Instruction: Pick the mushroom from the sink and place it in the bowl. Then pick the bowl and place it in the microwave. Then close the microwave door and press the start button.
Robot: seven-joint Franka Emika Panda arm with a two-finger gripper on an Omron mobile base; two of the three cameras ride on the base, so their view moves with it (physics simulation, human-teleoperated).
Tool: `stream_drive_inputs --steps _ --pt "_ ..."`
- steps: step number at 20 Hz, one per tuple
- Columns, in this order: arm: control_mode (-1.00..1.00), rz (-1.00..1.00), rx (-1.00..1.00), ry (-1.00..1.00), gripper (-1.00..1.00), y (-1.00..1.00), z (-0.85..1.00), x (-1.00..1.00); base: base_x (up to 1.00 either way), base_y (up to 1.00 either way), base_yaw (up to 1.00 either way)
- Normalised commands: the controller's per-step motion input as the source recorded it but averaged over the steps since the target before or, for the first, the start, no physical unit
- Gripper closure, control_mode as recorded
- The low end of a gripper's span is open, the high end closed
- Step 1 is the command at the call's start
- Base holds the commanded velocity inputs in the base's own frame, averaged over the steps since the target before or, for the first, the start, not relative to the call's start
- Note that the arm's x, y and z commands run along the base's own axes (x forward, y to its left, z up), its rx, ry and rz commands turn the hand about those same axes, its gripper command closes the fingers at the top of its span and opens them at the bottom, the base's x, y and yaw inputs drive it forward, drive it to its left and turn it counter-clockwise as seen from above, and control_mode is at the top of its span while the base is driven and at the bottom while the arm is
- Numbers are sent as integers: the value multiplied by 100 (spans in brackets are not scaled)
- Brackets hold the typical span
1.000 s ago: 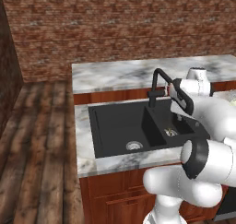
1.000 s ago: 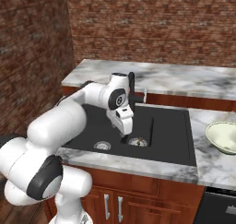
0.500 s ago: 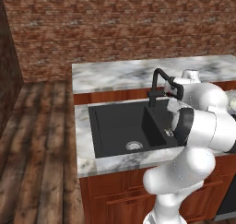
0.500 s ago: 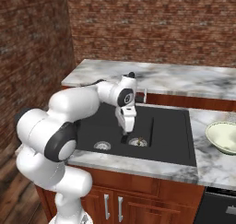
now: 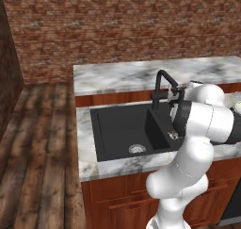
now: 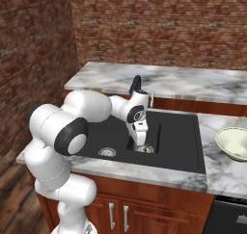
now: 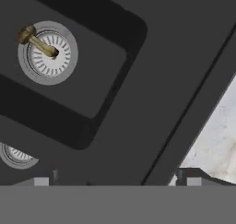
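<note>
The arm is bent low over the black sink [image 6: 169, 141], its hand held above the basin near the middle of the right base view. The gripper [image 6: 141, 142] hangs well above the basin floor with its fingers spread wide apart and nothing between them. In the hand view the two dark tips [image 7: 193, 174] show at the bottom edge, one at the lower left and one at the lower right, far from each other.

The mushroom [image 7: 38, 42] lies in the upper left of the hand view, a small tan stalk with a rounder cap end, resting across the round steel drain [image 7: 48, 52]. It sits well away from either fingertip, so the claw is not touching it. A second drain [image 7: 16, 155] peeks in at the lower left of that view, in the neighbouring basin. In the right base view a pale speck [image 6: 147, 145] shows on the drain just beside the gripper.

The bowl [image 6: 234, 142] stands on the marble counter [image 6: 169, 81] at the right edge of the right base view, apart from the sink rim. The thin black faucet [image 5: 162, 84] rises behind the basins in the left base view, just left of the arm's white upper link.
</note>
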Motion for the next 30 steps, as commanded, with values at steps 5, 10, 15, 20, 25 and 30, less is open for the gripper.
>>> stream_drive_inputs --steps 5,10,15,20,25,30 --pt "-100 0 0 -4 -100 0 0 49 0 0 0" --pt "-100 3 0 0 -100 -10 -13 29 0 0 0" --pt "-100 4 0 0 -100 -4 -27 32 0 0 0" --pt "-100 4 0 0 -100 -12 -31 35 0 0 0" --pt "-100 4 0 0 -100 -18 -34 32 0 0 0" --pt "-100 2 0 0 -100 -13 -29 32 0 0 0"
